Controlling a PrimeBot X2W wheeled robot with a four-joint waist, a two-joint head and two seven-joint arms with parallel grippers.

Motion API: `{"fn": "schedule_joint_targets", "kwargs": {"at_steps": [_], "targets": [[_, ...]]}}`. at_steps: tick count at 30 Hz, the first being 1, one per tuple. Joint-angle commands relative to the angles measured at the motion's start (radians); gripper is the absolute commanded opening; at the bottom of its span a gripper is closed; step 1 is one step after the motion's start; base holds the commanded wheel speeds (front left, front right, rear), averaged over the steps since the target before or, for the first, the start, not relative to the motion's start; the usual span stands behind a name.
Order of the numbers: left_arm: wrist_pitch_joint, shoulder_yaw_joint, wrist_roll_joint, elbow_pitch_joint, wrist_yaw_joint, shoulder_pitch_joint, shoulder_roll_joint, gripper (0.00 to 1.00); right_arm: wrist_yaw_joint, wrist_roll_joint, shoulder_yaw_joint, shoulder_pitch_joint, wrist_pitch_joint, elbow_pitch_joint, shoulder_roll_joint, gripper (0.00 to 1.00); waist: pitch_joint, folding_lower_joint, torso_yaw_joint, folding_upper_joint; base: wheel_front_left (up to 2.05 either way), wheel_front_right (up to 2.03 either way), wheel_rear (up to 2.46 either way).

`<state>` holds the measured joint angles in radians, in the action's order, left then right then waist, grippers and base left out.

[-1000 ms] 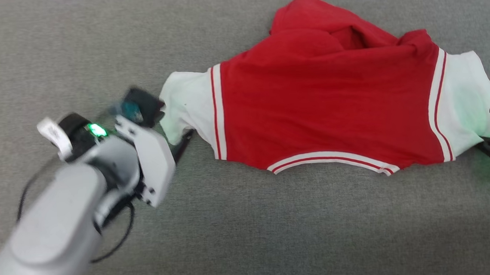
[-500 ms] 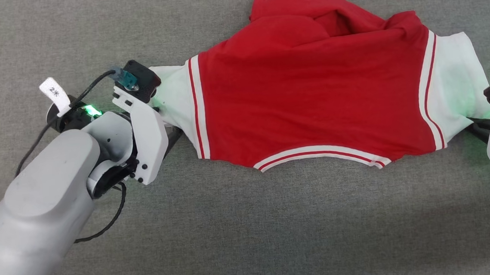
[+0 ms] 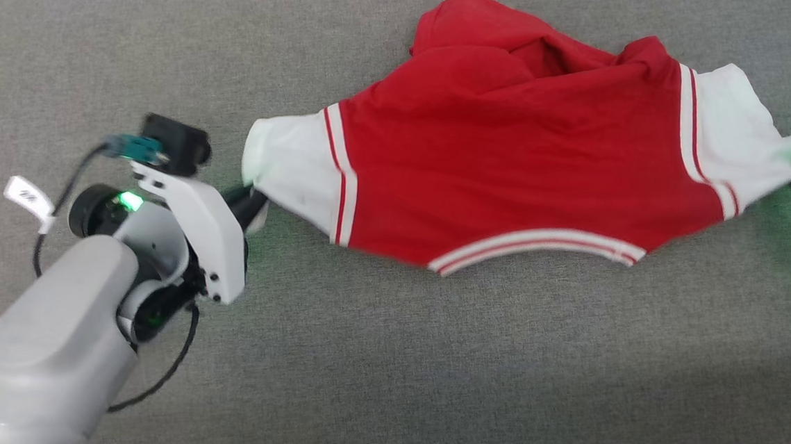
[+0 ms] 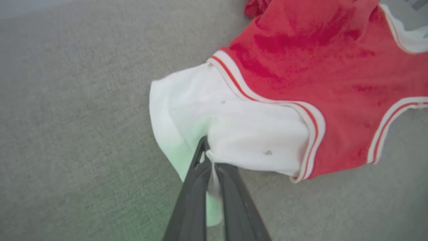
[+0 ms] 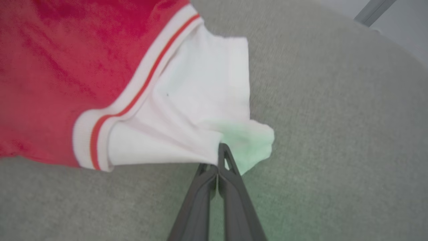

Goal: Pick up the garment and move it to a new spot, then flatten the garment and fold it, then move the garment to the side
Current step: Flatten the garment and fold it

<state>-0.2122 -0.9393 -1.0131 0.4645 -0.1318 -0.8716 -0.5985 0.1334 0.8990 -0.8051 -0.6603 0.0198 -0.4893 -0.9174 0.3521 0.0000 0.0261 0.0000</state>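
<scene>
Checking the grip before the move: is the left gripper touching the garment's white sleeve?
Touching. The left wrist view shows the left gripper shut on the garment, white sleeve fabric pinched between its fingers.

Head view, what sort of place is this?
Probably a lab bench for folding tests: a wide grey fabric-covered surface, with a shirt stretched between the left fingers and right fingers.
</scene>
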Motion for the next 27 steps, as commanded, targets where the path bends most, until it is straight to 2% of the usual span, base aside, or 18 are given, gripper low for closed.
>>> {"fn": "schedule_joint_targets", "kwargs": {"at_steps": [1,4,6,12,17,19,20,23,27], "targets": [[0.032,0.024,-0.028,-0.013,0.003,0.010,-0.004,0.00,-0.005,0.011,0.027,0.006,-0.020,0.012,0.001,0.00,-0.002,0.0000,0.000,0.0000,0.00,0.00,0.00],[0.128,0.080,-0.051,-0.023,0.003,-0.010,-0.007,0.00,-0.005,0.007,0.102,-0.013,-0.073,0.032,-0.002,0.00,0.002,0.0000,-0.002,0.0000,0.00,0.00,0.00],[0.184,0.118,-0.073,-0.010,0.003,-0.037,0.014,0.00,-0.005,-0.017,0.154,-0.046,-0.105,0.037,0.004,0.00,0.010,0.0000,-0.002,0.0000,0.00,0.00,0.00],[0.311,0.260,-0.136,0.128,0.026,-0.217,0.097,0.00,-0.005,-0.062,0.283,-0.239,-0.133,0.015,0.094,0.00,0.064,0.0000,-0.014,0.0000,0.00,0.00,0.00],[0.373,0.335,-0.131,0.292,0.064,-0.469,0.155,0.00,-0.005,-0.096,0.350,-0.508,-0.107,-0.092,0.212,0.00,0.124,0.0000,-0.032,0.0000,0.00,0.00,0.00],[0.413,0.349,-0.096,0.352,0.084,-0.584,0.165,0.00,-0.005,-0.128,0.362,-0.628,-0.109,-0.146,0.250,0.00,0.144,0.0000,-0.036,0.0000,0.00,0.00,0.00],[0.413,0.349,-0.096,0.352,0.084,-0.584,0.165,0.00,-0.005,-0.128,0.362,-0.628,-0.109,-0.146,0.250,0.00,0.144,0.0000,-0.036,0.0000,0.00,0.00,0.00],[0.452,0.386,-0.080,0.425,0.091,-0.727,0.196,0.00,-0.005,-0.174,0.392,-0.787,-0.142,-0.237,0.295,0.00,0.161,0.0000,-0.036,0.0000,0.00,0.00,0.00],[0.470,0.395,-0.053,0.495,0.070,-0.853,0.222,0.00,-0.005,-0.228,0.406,-0.927,-0.184,-0.340,0.336,0.00,0.157,0.0000,-0.031,0.0000,0.00,0.00,0.00]]}}
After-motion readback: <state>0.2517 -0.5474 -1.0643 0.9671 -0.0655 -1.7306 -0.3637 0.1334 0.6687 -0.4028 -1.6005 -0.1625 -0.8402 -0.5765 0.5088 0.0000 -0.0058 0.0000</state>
